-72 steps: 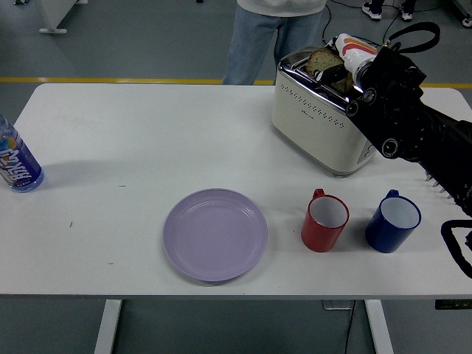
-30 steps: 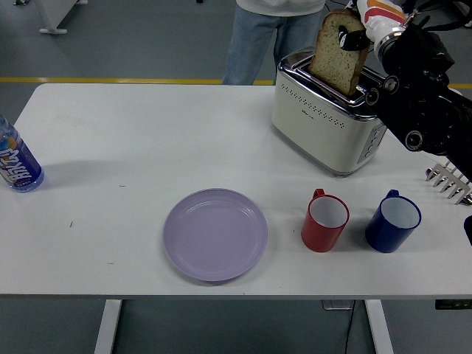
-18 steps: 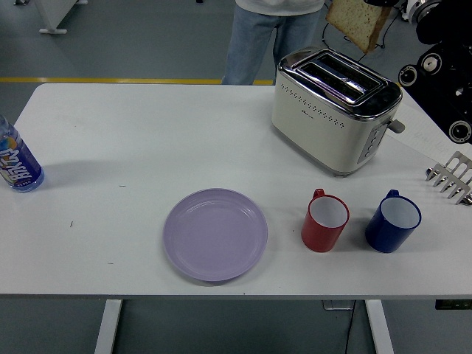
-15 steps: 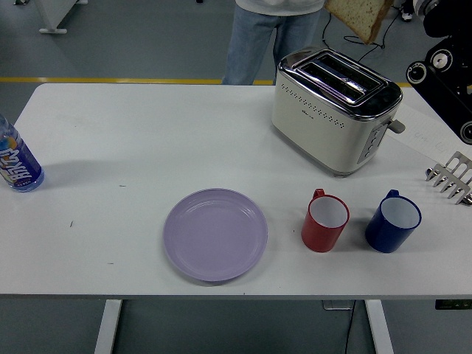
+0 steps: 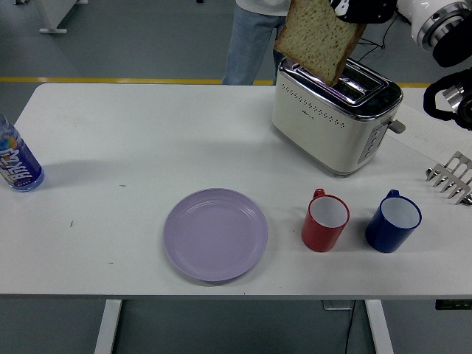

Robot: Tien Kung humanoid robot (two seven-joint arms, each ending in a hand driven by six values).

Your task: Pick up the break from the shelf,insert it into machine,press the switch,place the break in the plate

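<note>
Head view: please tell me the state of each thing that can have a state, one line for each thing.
Slice of bread: lifted in the air, tilted, held by the right robot hand at its upper corner.
Toaster: upright, slots empty.
Purple plate: empty.
Red mug: upright, empty.
Blue mug: upright, empty.
Bottle: upright at the left edge; top cut off.
Rack: holds nothing in the part in view.

A lab or workshop: grey floor (image 5: 133, 44) with yellow line (image 5: 110, 80), cables (image 5: 383, 46).
</note>
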